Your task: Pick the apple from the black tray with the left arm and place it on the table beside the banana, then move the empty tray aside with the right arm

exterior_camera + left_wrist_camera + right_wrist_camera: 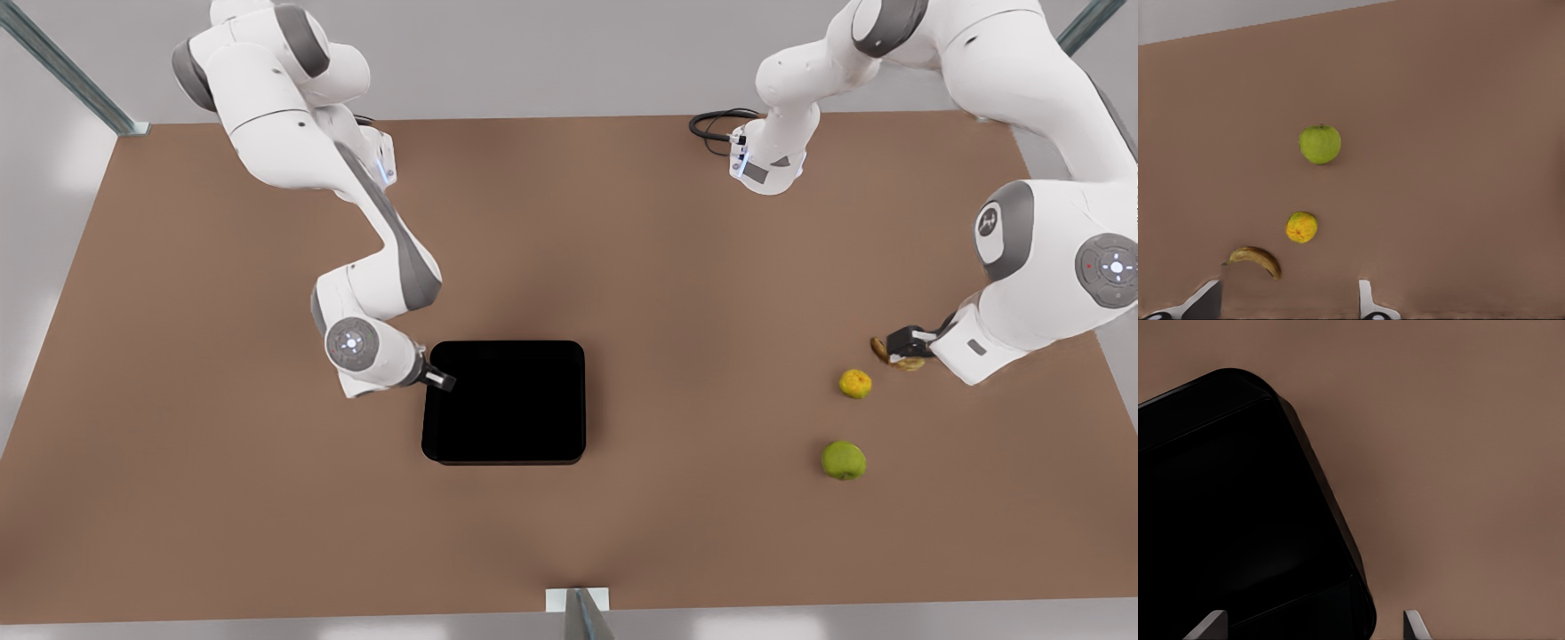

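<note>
The black tray [505, 402] lies empty near the table's middle. My right gripper [437, 378] is low at the tray's edge on the front view's left. It is open [1311, 625], and the tray's rim [1338, 513] runs between its fingers. The yellow-green apple [844, 460] rests on the table [676, 267] at the front view's right, near the front edge, past the round yellow-orange fruit [855, 383] from the banana [900, 361]. My left gripper [907, 342] hovers open over the banana, holding nothing. In the left wrist view [1286, 303] the banana [1257, 259] lies close, the apple [1320, 144] farther off.
The yellow-orange fruit [1301, 227] sits between apple and banana. A black cable loop [716, 124] lies at the table's far edge. Grey frame posts [67, 67] stand at the corners, and one [578, 613] at the front edge. Bare tabletop surrounds the tray.
</note>
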You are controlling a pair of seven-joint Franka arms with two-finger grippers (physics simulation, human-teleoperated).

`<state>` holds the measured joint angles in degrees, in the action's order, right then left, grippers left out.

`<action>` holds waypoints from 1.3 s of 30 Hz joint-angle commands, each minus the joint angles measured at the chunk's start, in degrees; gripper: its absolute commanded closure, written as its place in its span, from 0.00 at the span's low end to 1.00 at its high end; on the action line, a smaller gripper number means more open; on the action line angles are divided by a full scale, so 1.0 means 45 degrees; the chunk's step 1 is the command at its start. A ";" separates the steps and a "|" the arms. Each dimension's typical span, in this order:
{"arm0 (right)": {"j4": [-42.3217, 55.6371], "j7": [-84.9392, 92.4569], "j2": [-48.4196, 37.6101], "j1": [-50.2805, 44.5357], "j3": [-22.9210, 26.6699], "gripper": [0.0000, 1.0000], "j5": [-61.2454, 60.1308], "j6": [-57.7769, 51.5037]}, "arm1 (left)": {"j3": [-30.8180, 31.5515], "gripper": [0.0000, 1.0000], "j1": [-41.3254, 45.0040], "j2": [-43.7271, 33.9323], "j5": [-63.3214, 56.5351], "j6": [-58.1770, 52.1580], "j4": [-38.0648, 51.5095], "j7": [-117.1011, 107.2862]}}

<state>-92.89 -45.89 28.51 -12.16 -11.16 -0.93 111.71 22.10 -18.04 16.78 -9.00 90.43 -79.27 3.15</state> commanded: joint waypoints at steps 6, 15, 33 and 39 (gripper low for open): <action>-0.0003 0.1799 0.0696 -0.0014 0.0020 0.01 0.0148 0.1114 | -0.5184 0.00 0.4477 -0.2538 0.2918 0.2521 -0.2951 -0.0113; 0.0173 0.3461 0.1224 -0.0013 0.0723 0.01 -0.0047 0.1622 | -0.5145 0.00 0.4946 -0.0781 0.2040 0.3672 -0.1955 -0.0641; 0.0388 0.3812 0.2317 -0.0052 0.0430 0.07 0.0090 0.2579 | -0.5145 0.00 0.5063 -0.0311 0.1961 0.3810 -0.1701 -0.0563; 0.0427 0.4026 0.2630 -0.0052 0.0430 0.24 0.0031 0.2793 | -0.5145 0.00 0.5063 -0.0311 0.1942 0.3810 -0.1701 -0.0582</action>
<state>-91.00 -32.43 40.26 -12.40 -9.24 -0.64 123.16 -1.06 4.75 15.44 -0.13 107.54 -86.94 1.29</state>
